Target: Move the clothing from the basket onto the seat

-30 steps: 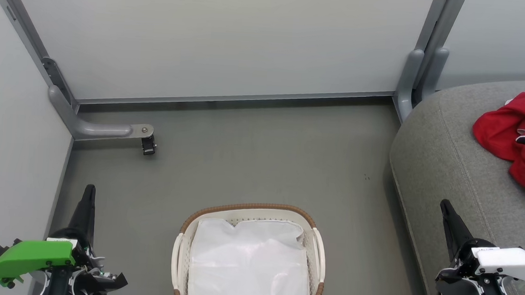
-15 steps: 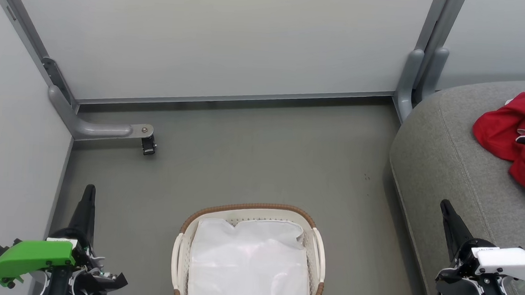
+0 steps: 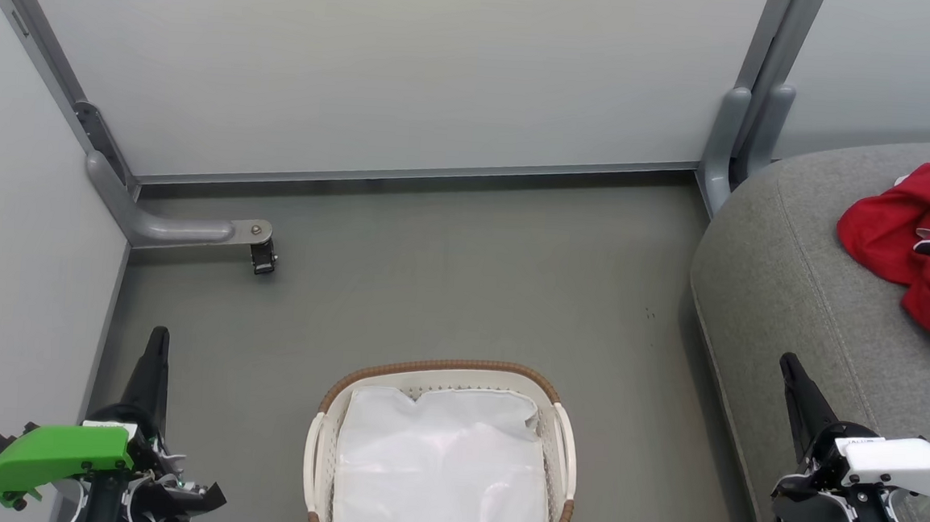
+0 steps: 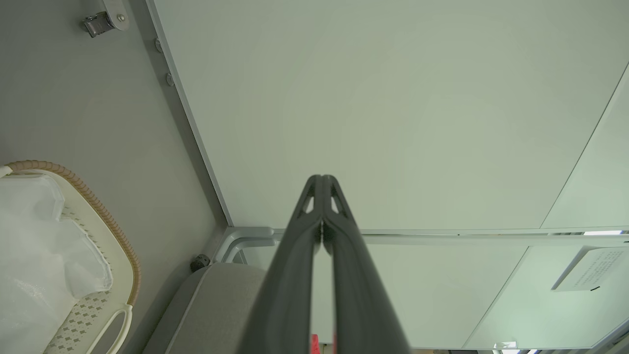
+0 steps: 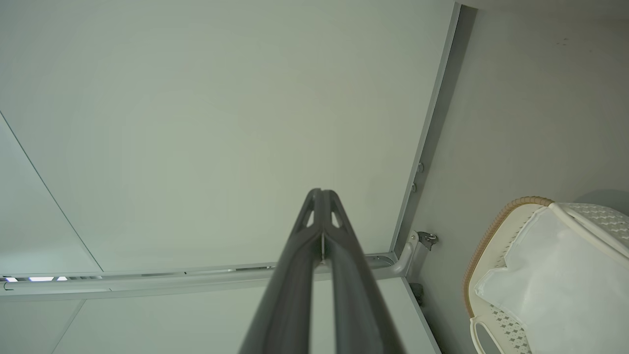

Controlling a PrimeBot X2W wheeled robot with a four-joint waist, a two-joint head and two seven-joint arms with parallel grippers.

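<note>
Holding left gripper (image 3: 159,333) pinched closed and empty, right gripper (image 3: 787,361) likewise, flanking basket (image 3: 442,366) sitting between them, facing clothing (image 3: 911,232) lying on seat (image 3: 787,273) beyond right gripper.

Grey floor (image 3: 464,277) bears the basket (image 3: 442,364), between left gripper (image 3: 159,333) and right gripper (image 3: 786,360); seat (image 3: 788,265) beside right gripper bears the clothing (image 3: 903,231).

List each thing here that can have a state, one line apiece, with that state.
clothing: crumpled in a heap on the seat, out of the basket
basket: upright on the floor, no red garment visible inside
white liner: lying rumpled in the basket
seat: bears the clothing near its far end
left gripper: shut, holding nothing
right gripper: shut, holding nothing
</note>
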